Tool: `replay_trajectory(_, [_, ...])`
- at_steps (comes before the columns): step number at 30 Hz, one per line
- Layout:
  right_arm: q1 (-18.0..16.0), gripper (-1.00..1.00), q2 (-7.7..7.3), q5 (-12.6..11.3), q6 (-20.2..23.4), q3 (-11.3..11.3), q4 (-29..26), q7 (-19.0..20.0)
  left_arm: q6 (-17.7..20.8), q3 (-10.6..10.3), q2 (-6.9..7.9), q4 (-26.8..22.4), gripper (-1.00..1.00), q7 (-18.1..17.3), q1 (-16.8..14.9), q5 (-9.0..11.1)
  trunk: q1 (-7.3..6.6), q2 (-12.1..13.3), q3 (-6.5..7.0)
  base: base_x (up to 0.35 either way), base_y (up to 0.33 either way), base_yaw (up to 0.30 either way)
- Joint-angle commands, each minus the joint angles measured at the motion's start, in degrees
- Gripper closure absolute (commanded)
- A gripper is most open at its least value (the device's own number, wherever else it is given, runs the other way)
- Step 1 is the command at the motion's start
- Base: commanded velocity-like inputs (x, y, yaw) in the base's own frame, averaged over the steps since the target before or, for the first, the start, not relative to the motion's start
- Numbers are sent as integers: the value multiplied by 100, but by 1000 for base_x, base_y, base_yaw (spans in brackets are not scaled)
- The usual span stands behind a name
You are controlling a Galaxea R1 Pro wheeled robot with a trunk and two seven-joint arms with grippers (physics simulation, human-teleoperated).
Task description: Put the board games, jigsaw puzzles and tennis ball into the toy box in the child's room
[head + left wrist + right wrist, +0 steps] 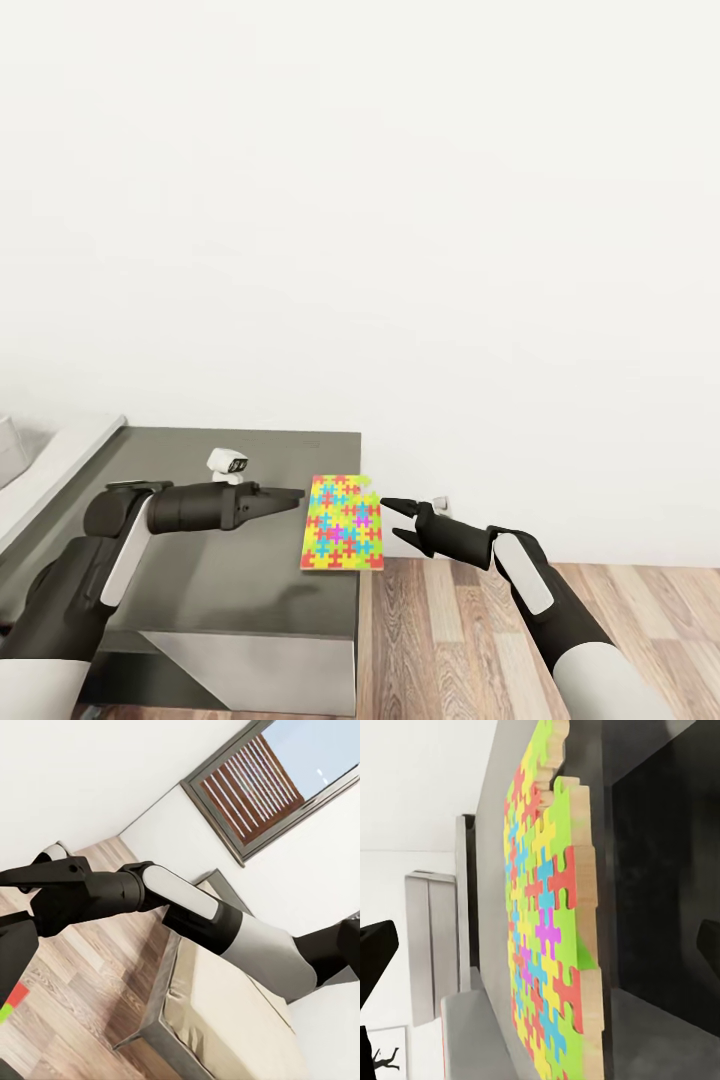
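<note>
One jigsaw puzzle (344, 523) is showing, a single sheet of yellow, pink, blue and green interlocking pieces. Two arms are reaching in with two grippers, the left gripper (295, 494) and the right gripper (392, 520). One dark-grey-topped cabinet (230, 590) is standing by the wall, and one small white camera-like gadget (228, 465) is mounted on the left arm's wrist. One bed (225, 1012) is appearing in the left wrist view, along with one dark-framed window (262, 784)
</note>
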Motion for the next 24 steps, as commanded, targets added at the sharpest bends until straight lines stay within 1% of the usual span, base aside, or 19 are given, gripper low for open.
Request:
replay_trajectory(1, [-4, -100, -4, 15, 7, 8, 0, 26, 60, -2, 4, -1, -100, -7, -3, 16, 0, -3, -5, 60, 0, 0])
replay_trajectory(5, [-2, -100, -4, 15, 7, 10, 1, 26, 59, 34, 9, -9, -100, -13, 1, 23, 0, -3, -5, 103, 0, 0])
replay_trajectory(13, [-1, -100, -4, 15, 7, 8, 1, 26, 55, 52, 10, -17, -100, -15, 20, 36, 0, -3, -5, 21, 6, 0])
replay_trajectory(19, [-2, -100, -4, 15, 7, 8, 1, 26, 56, 54, 11, -18, -100, -16, 23, 38, 0, -3, -5, 3, 144, 0])
replay_trajectory(24, [-2, -100, -1, 15, 7, 8, 1, 26, 54, 54, 4, -18, -100, -16, 23, 39, 0, -3, -5, 1, 43, 0])
